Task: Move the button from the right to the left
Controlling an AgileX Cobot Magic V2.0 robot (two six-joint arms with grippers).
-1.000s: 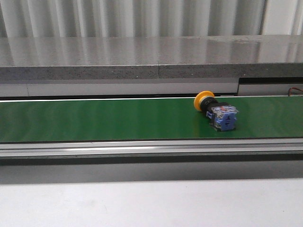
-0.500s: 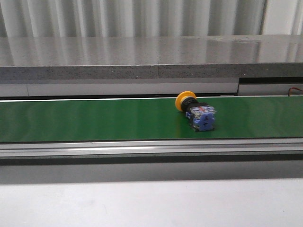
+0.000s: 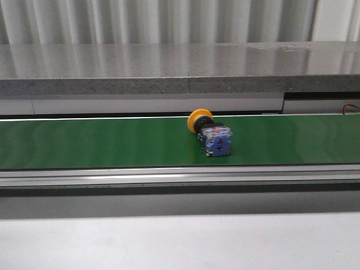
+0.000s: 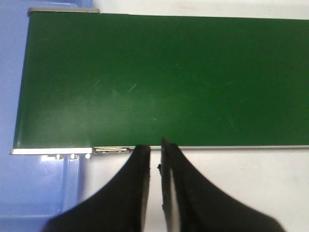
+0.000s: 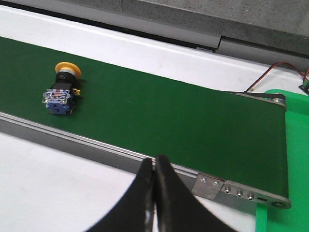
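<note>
The button (image 3: 211, 134) lies on its side on the green conveyor belt (image 3: 101, 142), a little right of the middle. Its yellow-orange cap points back and left, and its blue-and-clear block points toward me. It also shows in the right wrist view (image 5: 62, 91), far from my right gripper (image 5: 155, 162). That gripper is shut and empty over the white table by the belt's near rail. My left gripper (image 4: 155, 145) has its jaws almost together with a thin gap and holds nothing, at the belt's (image 4: 169, 82) near edge. Neither gripper shows in the front view.
A grey stone ledge (image 3: 169, 67) runs behind the belt. A blue bin (image 4: 12, 72) sits past the belt's left end. A green bin (image 5: 295, 104) sits past its right end, with red and black wires (image 5: 265, 77) nearby. A white table (image 3: 169, 242) lies in front.
The button has travelled left along the belt, from the right part toward the middle, keeping its pose. No gripper touched it.
</note>
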